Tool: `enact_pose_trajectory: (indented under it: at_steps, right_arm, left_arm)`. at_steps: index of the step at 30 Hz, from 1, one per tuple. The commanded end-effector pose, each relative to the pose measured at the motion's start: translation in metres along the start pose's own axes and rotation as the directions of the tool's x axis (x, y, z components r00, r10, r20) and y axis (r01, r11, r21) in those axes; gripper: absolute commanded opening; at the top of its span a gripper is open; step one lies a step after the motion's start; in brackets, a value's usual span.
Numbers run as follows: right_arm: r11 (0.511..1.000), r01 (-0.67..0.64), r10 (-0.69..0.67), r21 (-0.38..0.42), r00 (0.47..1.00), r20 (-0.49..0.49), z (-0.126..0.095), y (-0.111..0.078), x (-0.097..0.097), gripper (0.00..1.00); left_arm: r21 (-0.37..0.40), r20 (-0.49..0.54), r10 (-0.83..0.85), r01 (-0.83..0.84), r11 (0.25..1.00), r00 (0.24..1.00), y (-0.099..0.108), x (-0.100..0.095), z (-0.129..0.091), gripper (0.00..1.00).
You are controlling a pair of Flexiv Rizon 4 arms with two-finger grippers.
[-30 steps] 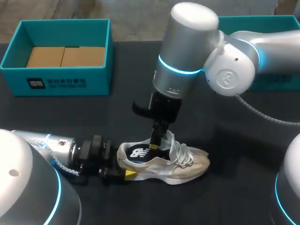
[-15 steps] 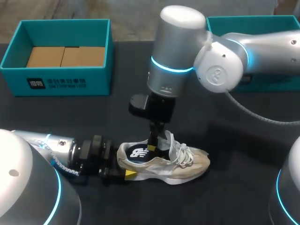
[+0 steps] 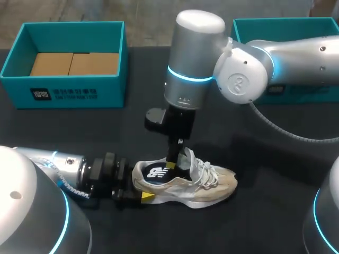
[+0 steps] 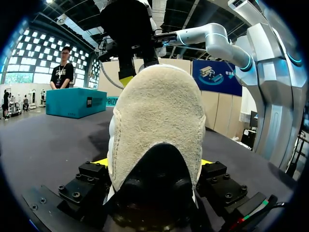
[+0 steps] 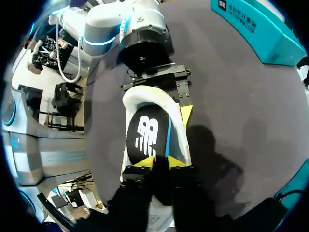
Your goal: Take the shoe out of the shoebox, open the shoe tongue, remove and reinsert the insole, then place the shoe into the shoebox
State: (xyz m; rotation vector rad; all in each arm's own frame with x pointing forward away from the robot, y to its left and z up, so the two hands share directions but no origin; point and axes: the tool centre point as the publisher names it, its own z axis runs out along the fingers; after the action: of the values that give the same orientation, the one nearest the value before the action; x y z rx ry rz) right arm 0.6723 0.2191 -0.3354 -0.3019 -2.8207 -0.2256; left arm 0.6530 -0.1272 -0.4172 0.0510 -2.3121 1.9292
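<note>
right wrist view looks down into the shoe [image 5: 145, 94], which lies on its sole on the table. its heel is clamped by the left gripper [image 3: 136, 189]. the right gripper [image 5: 160, 162] has its tips nearly together and seems to be nipping the dark insole [image 5: 147, 135], a light, floppy sheet best taken by an edge. the teal shoebox [image 3: 63, 90] stands well apart, holding only cardboard pieces [image 3: 74, 63]. a second teal box [image 3: 296, 24] has its inside hidden.
</note>
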Motion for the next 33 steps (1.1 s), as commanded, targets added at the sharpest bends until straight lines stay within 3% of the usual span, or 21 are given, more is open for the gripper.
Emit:
enact_pose_trajectory:
  at_steps: [1, 17, 18, 20, 23, 33]
  right_arm:
    - [1.000, 0.002, -0.002, -0.003, 1.000, 0.008, -0.003, 0.000, 0.002, 0.03]
    - [1.000, 0.023, -0.023, -0.002, 1.000, 0.000, -0.014, 0.008, -0.001, 0.00]
    - [1.000, 0.025, -0.025, 0.000, 1.000, -0.004, -0.013, 0.009, -0.001, 0.04]
    - [1.000, 0.027, -0.027, 0.006, 1.000, -0.010, -0.012, 0.011, -0.002, 0.20]
    - [1.000, 0.028, -0.028, 0.011, 1.000, -0.014, -0.010, 0.010, -0.002, 0.28]
    - [1.000, 0.002, -0.001, 0.019, 0.999, -0.045, -0.006, 0.004, 0.000, 0.28]
  left_arm:
    - [0.000, -0.001, -0.001, 0.001, 1.000, 1.000, 0.003, -0.001, -0.001, 0.00]
    - [0.000, -0.001, -0.001, 0.001, 1.000, 1.000, 0.003, -0.001, -0.001, 0.00]
    - [0.000, -0.001, -0.001, 0.001, 1.000, 1.000, 0.003, -0.001, -0.001, 0.00]
    - [0.000, -0.001, -0.001, 0.001, 1.000, 1.000, 0.003, -0.001, -0.001, 0.00]
    - [0.000, -0.001, -0.001, 0.001, 1.000, 1.000, 0.003, -0.001, -0.001, 0.00]
    - [0.000, -0.001, -0.001, 0.001, 1.000, 1.000, 0.003, -0.001, -0.001, 0.00]
